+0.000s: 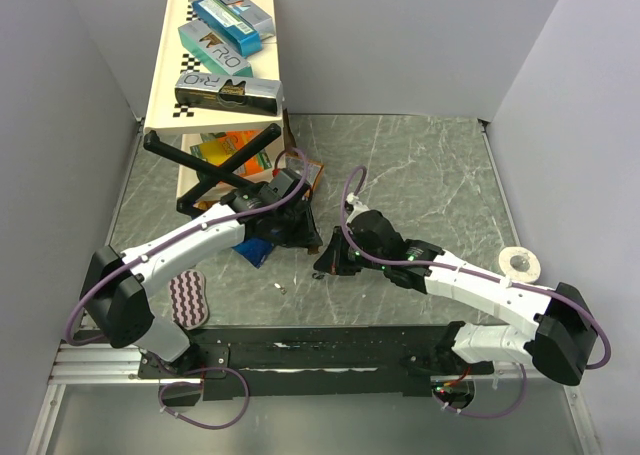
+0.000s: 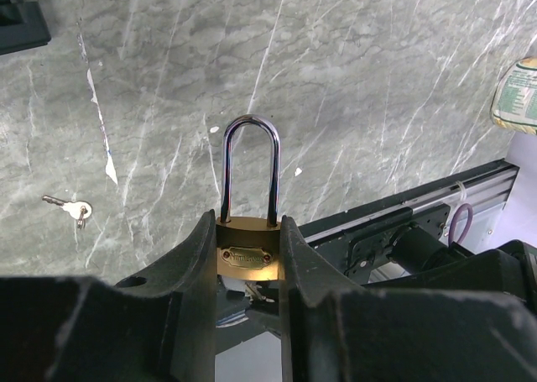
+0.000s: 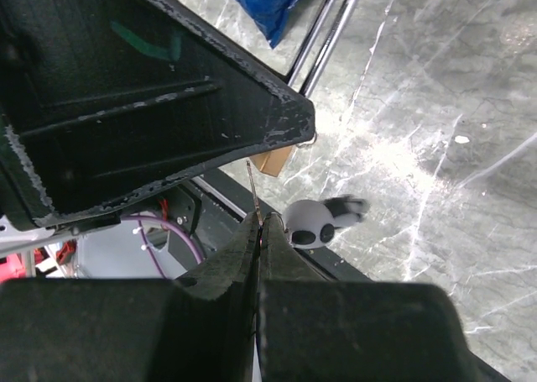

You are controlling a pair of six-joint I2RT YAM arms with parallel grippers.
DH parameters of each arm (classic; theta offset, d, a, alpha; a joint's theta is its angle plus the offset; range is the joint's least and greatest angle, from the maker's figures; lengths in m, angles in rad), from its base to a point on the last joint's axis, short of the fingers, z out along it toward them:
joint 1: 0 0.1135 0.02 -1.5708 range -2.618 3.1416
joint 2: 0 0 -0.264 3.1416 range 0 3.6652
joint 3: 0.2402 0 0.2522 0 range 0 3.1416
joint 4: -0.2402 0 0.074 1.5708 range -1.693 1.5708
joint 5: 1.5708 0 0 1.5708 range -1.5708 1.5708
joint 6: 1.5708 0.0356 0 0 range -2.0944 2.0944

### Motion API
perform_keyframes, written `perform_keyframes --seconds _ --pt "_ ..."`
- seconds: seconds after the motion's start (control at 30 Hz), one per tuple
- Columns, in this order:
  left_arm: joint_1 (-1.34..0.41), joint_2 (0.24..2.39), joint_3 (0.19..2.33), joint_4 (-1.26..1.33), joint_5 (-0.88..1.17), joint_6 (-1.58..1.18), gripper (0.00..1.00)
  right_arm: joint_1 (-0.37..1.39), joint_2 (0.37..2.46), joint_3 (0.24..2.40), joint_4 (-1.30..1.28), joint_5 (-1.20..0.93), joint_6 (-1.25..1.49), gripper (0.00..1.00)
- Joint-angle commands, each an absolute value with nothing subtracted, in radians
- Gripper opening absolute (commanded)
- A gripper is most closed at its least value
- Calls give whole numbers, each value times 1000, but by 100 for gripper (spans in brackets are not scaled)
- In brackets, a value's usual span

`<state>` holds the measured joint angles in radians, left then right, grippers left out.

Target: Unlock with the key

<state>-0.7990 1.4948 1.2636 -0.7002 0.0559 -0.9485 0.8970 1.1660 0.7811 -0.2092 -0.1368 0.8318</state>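
A brass padlock (image 2: 246, 258) with a tall silver shackle (image 2: 250, 159) sits clamped by its body between the fingers of my left gripper (image 2: 247, 231), shackle pointing away from the wrist. Its brass corner (image 3: 274, 159) shows under the left gripper's black finger in the right wrist view. My right gripper (image 3: 262, 224) is shut on the key (image 3: 252, 189). The thin blade is seen edge-on, sticking out of the tips toward the padlock's underside, its tip just short of the brass. A second key of the cluster (image 3: 312, 222) dangles blurred beside the tips. From above, both grippers (image 1: 293, 237) (image 1: 325, 263) meet at mid-table.
A joined pair of small silver keys (image 2: 71, 207) (image 1: 281, 288) lies on the marble table. A cream box with packets (image 1: 215, 55) and a black crossed stand (image 1: 215, 160) stand at the back left. A white tape roll (image 1: 520, 264) lies right, a purple striped pad (image 1: 187, 300) near left.
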Motion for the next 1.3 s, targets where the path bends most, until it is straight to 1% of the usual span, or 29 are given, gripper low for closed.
perform_keyframes --seconds 0.0,0.37,0.9,1.27 --pt "-792 1450 1262 -675 64 -965 1 900 1140 815 -202 -101 857 0" --pt "-792 1440 1256 -669 66 -969 1 900 1143 821 -232 -68 865 0" --pt "-792 1439 1250 -669 69 -974 1 885 1147 824 -186 -66 876 0" --pt "-792 1433 1252 -666 67 -980 1 861 1187 830 -160 -74 891 0"
